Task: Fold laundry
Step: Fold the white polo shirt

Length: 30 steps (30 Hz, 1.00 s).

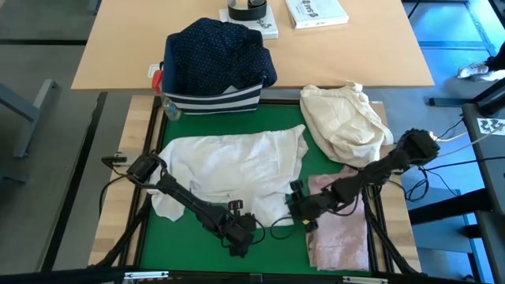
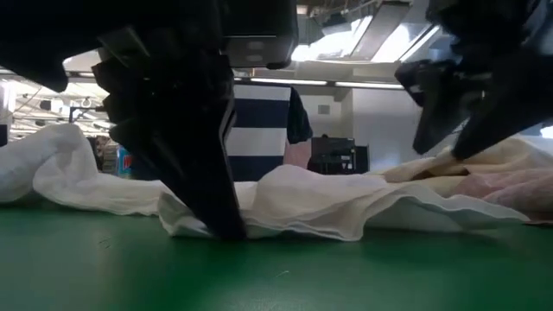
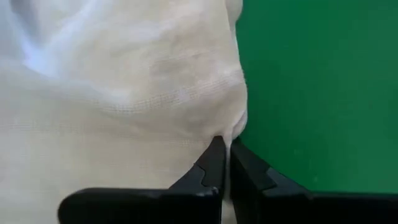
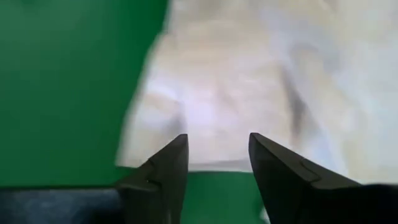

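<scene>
My left gripper (image 3: 225, 149) is clamped on the near hem of the white shirt (image 1: 229, 162), spread on the green mat (image 1: 276, 244). My right gripper (image 4: 217, 152) hovers parted over that hem. Advice: pinch both layers squarely, then lift evenly.

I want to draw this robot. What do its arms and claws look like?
Draw two thin black arms made of jointed segments, with thin black cables trailing beside them. Each ends in a black claw, the left claw and the right claw, with two flat fingers that narrow to wedge-shaped tips and have stepped notches on their outer edges.
</scene>
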Tool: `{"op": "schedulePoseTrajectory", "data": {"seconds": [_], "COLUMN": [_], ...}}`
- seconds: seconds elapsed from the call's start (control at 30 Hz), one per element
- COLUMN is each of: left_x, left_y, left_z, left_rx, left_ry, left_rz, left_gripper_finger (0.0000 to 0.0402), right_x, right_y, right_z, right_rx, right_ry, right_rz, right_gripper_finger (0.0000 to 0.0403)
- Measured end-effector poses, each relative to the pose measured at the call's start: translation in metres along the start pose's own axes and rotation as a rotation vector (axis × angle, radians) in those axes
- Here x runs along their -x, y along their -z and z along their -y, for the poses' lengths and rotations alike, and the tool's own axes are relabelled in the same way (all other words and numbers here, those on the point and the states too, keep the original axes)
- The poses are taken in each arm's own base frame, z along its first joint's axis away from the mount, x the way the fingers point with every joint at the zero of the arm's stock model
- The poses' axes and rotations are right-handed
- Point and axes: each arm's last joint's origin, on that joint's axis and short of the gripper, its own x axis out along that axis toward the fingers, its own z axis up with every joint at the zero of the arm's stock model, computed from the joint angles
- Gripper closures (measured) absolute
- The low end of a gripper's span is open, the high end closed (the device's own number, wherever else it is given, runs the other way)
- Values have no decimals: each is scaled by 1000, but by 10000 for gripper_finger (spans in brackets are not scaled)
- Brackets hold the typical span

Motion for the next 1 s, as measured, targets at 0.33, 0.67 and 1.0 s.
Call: {"op": "schedulePoseTrajectory", "data": {"seconds": [0.33, 0.67, 1.0], "left_x": [0, 0, 10], "left_y": [0, -1, -7], "left_z": [0, -1, 0], "left_rx": [-2, 0, 6], "left_ry": [-17, -28, 10], "left_rz": [14, 27, -3], "left_gripper_finger": [391, 391, 391], "right_x": [-33, -48, -24], "right_y": [16, 19, 9], "right_z": [0, -2, 4], "right_rx": [-51, -52, -114], "right_ry": [-162, -113, -114], "right_rz": [-56, -65, -29], "right_gripper_finger": [280, 330, 392]}}
